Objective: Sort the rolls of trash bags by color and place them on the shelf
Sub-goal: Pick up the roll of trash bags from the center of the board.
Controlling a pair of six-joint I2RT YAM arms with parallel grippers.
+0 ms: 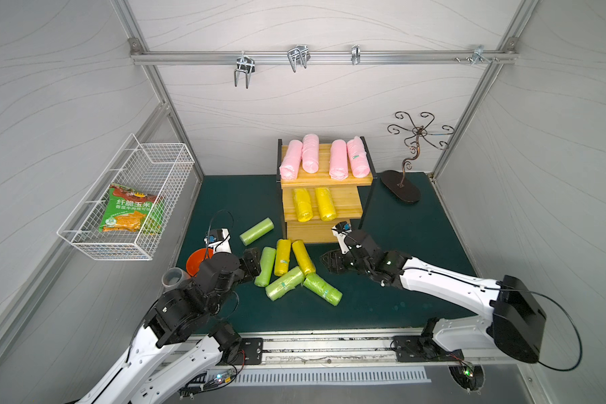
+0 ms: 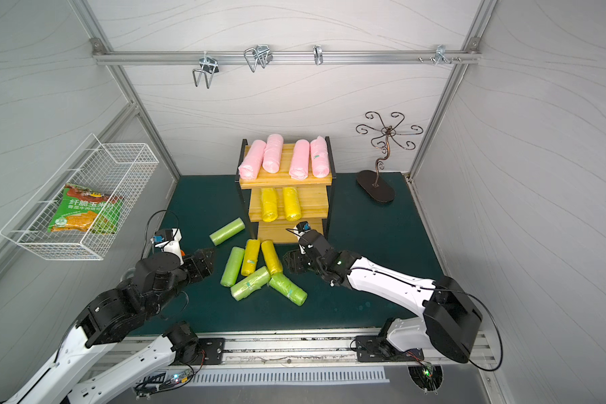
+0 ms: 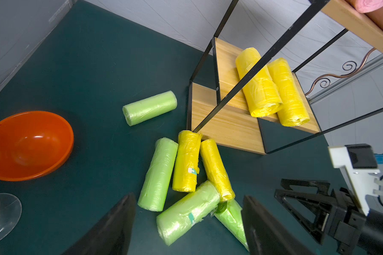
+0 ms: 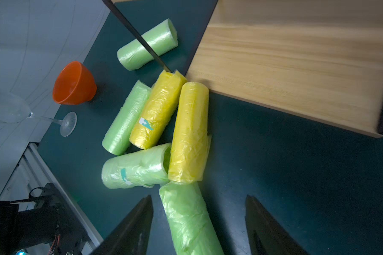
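You had the left gripper (image 3: 188,195) and right gripper (image 4: 199,196) spread empty, flanking six loose rolls (image 1: 282,257) on the mat (image 1: 399,300), since two yellow and four green were yet to join the shelf (image 1: 308,235).

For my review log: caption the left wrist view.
Open left gripper facing four green rolls and two yellow rolls beside shelf.

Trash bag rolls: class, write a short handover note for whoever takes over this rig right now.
Left gripper: open, empty. Right gripper: open, empty, near a green roll.
Done: four pink rolls on the shelf top tier; two yellow rolls on the middle tier.
To do: two more yellow rolls and four green rolls on the mat; bottom tier bare.
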